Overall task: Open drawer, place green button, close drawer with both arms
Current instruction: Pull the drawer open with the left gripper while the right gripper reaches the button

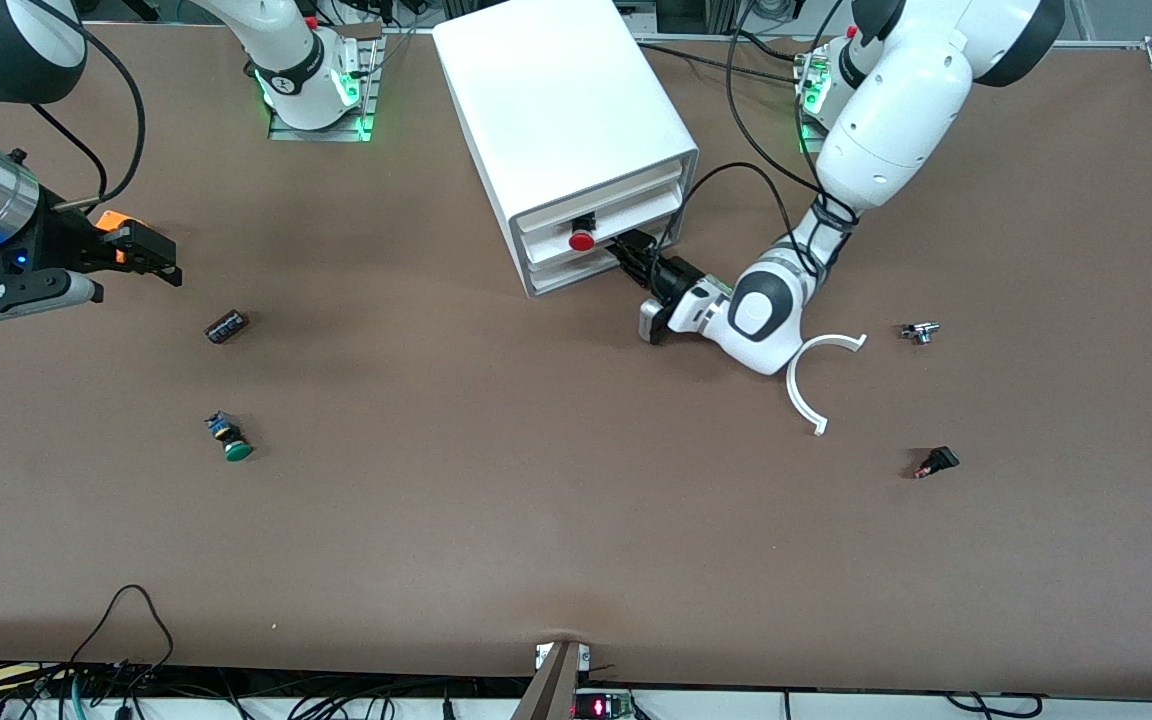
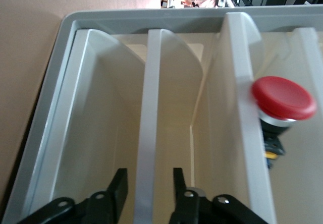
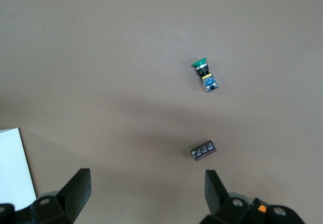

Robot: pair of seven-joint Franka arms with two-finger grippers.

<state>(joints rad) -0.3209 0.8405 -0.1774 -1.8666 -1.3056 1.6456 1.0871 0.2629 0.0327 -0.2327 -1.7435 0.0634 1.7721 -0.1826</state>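
Note:
The white cabinet (image 1: 576, 120) stands at the robots' side of the table with its three drawer fronts facing the front camera. My left gripper (image 1: 628, 252) (image 2: 150, 178) is at those fronts. Its fingers (image 2: 119, 188) straddle the lip of the middle drawer (image 2: 151, 113), with a narrow gap showing on each side. The green-capped button (image 1: 234, 447) (image 3: 206, 75) lies on its side on the table toward the right arm's end. My right gripper (image 1: 136, 280) (image 3: 146, 183) hangs wide open over bare table, with nothing between its fingers.
A red-capped button (image 1: 582, 240) (image 2: 282, 98) sits at the cabinet's front beside the left gripper. A small dark cylinder (image 1: 227, 326) (image 3: 204, 150) lies near the green button. Toward the left arm's end lie a white curved piece (image 1: 849, 343), a small metal part (image 1: 920, 331) and a black switch (image 1: 936, 462).

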